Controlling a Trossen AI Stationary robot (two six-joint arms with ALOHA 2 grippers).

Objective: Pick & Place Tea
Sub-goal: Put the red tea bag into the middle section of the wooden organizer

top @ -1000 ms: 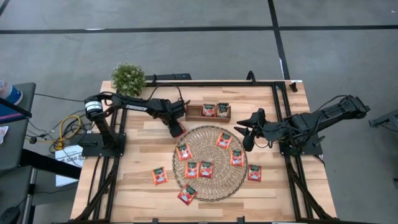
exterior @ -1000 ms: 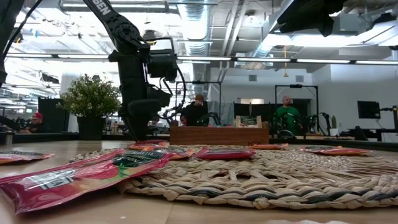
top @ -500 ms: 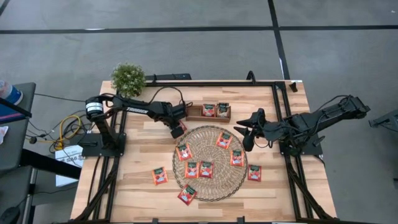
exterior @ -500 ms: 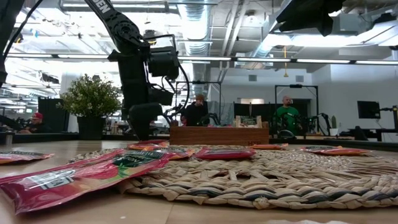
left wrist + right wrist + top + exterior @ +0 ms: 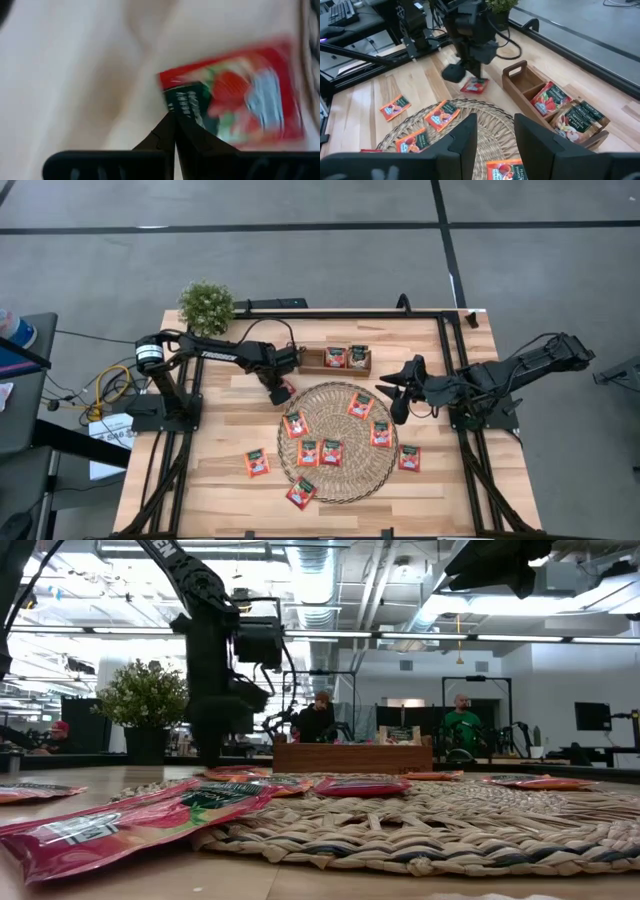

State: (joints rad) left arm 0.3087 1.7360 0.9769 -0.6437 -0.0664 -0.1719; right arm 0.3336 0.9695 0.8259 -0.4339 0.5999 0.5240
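My left gripper points down just left of the round woven mat, shut on a red tea sachet. That sachet also shows under the gripper in the right wrist view. Several more red sachets lie flat on the mat, and others lie on the bare table. Two sachets stand in the wooden tray. My right gripper hovers open above the table, right of the mat, holding nothing. My left gripper pinches the sachet's dark green edge, near a corner, between its two fingertips. The fingers come from above, pointing down. The sachet hangs tilted below them, close over the table; whether its low end still touches the wood cannot be told.
A potted plant stands at the far left corner. A black frame rail runs along the table's sides and far edge. Bare wood lies at the near left and near right. People sit in the room behind.
My left gripper has shut on the red sachet beside the mat's far left rim. It has risen slightly and shifted a little toward the table's left edge, tipping the sachet up by its held edge.
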